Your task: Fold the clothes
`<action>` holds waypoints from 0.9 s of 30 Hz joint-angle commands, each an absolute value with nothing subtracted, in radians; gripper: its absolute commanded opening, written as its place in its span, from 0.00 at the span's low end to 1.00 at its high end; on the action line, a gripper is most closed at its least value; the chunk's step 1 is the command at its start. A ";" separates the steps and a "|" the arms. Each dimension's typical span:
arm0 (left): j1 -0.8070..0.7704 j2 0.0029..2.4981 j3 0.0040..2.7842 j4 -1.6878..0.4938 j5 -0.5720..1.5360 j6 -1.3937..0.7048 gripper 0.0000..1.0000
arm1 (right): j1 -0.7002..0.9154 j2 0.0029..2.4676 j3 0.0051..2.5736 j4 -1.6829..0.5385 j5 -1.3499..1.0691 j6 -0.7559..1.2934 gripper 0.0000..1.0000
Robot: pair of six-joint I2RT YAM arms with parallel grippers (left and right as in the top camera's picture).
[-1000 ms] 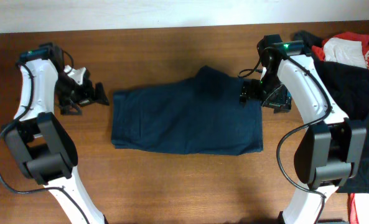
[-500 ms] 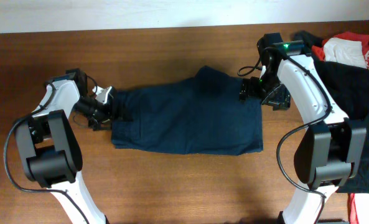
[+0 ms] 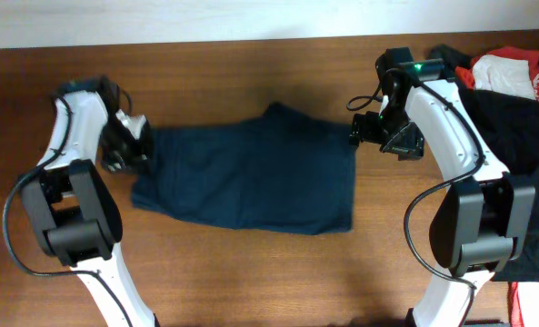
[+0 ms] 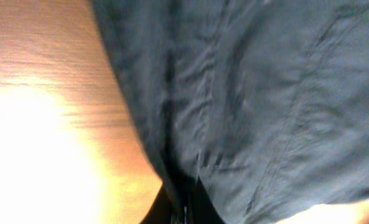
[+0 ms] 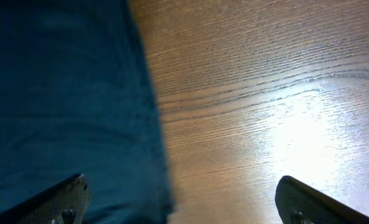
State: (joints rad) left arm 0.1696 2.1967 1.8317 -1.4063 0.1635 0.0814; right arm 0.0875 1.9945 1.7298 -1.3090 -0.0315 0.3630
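Note:
The dark navy shorts [image 3: 251, 177] lie flat across the middle of the table, one of the clothes. My left gripper [image 3: 133, 145] is shut on their left edge. In the left wrist view the cloth [image 4: 265, 93] fills most of the frame and runs down into the closed jaws of the left gripper [image 4: 184, 208]. My right gripper [image 3: 360, 136] stands open just off the shorts' upper right corner. In the right wrist view the right gripper [image 5: 181, 186] straddles the cloth's edge [image 5: 60, 93] without gripping it; one of its fingers [image 5: 66, 199] hangs over the fabric, the other over bare wood.
A heap of black clothes [image 3: 514, 118] with a red-and-white garment [image 3: 510, 73] on top fills the table's right end, behind the right arm. Bare wooden table [image 3: 251, 82] surrounds the shorts. A white wall runs along the far edge.
The left gripper came in from the left, shut on the shorts' left edge and dragged them leftward. The shorts' right edge slid away from the right gripper, which stayed open.

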 commanded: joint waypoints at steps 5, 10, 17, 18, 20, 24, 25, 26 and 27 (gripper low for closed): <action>0.173 2.167 2.359 -1.688 0.044 0.067 0.00 | 0.084 1.988 1.744 -1.307 -0.080 0.293 0.99; 0.150 2.041 2.365 -1.688 0.075 0.011 0.00 | 0.085 1.988 1.744 -1.318 -0.124 0.293 0.99; -0.027 2.028 2.189 -1.668 0.187 -0.009 0.00 | 0.085 1.988 1.744 -1.324 -0.134 0.294 0.99; -0.070 2.030 2.114 -1.619 0.188 -0.009 0.01 | 0.084 1.988 1.744 -1.321 -0.151 0.294 0.99; -0.125 2.030 2.020 -1.528 0.196 -0.016 0.01 | 0.085 1.988 1.744 -1.320 -0.152 0.296 0.99; -0.234 2.031 1.950 -1.361 0.195 -0.068 0.01 | 0.085 1.989 1.744 -1.321 -0.152 0.296 0.99; -0.253 2.032 1.945 -1.336 0.195 -0.069 0.00 | 0.085 1.988 1.744 -1.324 -0.152 0.296 0.99; -0.274 2.032 1.931 -1.301 0.195 -0.068 0.01 | 0.085 1.989 1.744 -1.328 -0.152 0.296 0.99; -0.291 2.035 1.914 -1.270 0.195 -0.069 0.00 | 0.085 1.988 1.744 -1.328 -0.152 0.296 0.98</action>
